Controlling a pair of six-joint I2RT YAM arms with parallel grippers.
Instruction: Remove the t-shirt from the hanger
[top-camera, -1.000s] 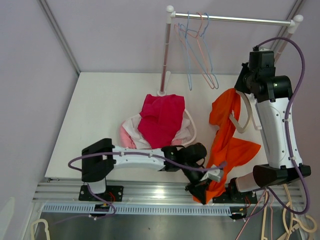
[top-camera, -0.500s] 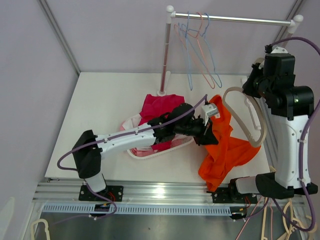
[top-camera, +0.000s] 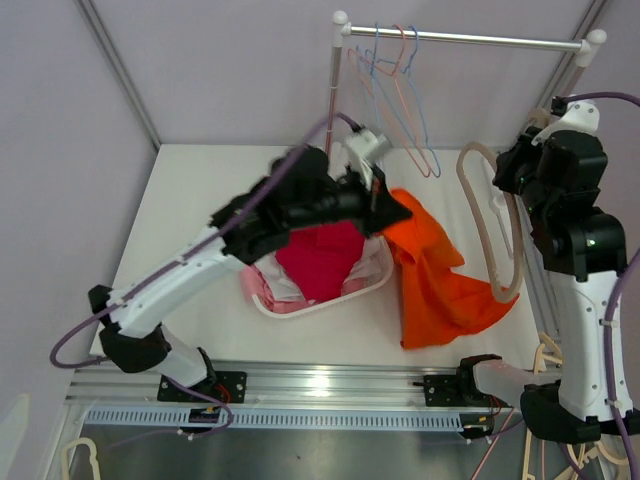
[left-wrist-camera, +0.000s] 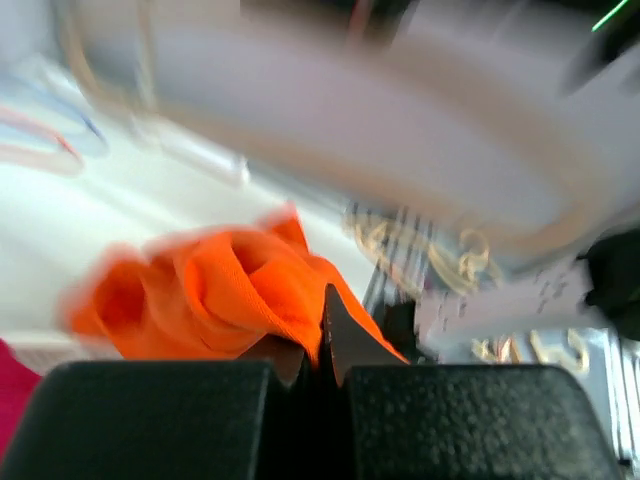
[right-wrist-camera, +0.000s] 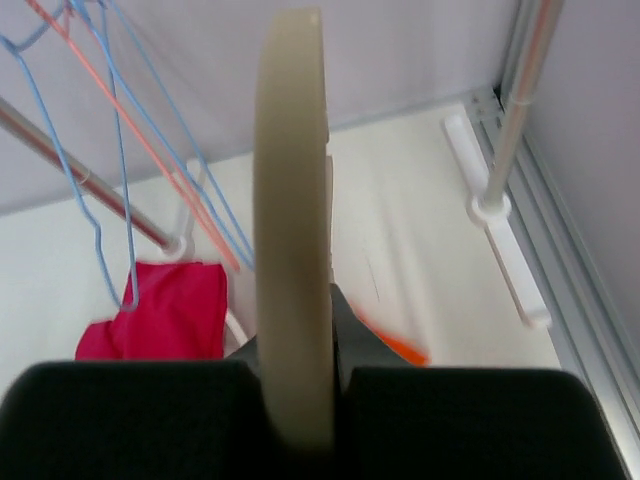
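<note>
The orange t-shirt (top-camera: 435, 285) hangs from my left gripper (top-camera: 388, 214) and trails down onto the table at the right of the basket. In the left wrist view the left gripper (left-wrist-camera: 322, 345) is shut on a bunched fold of the t-shirt (left-wrist-camera: 220, 290). The beige hanger (top-camera: 467, 172) stands bare at the far right, apart from the shirt, with my right gripper (top-camera: 512, 180) holding it. Seen from the right wrist, the gripper (right-wrist-camera: 300, 345) is shut on the hanger (right-wrist-camera: 292, 200), edge-on, and a strip of the orange t-shirt (right-wrist-camera: 395, 350) shows below.
A white basket (top-camera: 300, 310) with pink and white clothes (top-camera: 320, 255) sits mid-table under my left arm. The clothes rack (top-camera: 470, 38) at the back carries several wire hangers (top-camera: 400, 100). More beige hangers (top-camera: 580, 440) hang off the front right of the frame.
My left arm swung from the table's front edge up and back over the basket, dragging the t-shirt along. The right arm lifted the hanger to the right, and it came free of the shirt.
</note>
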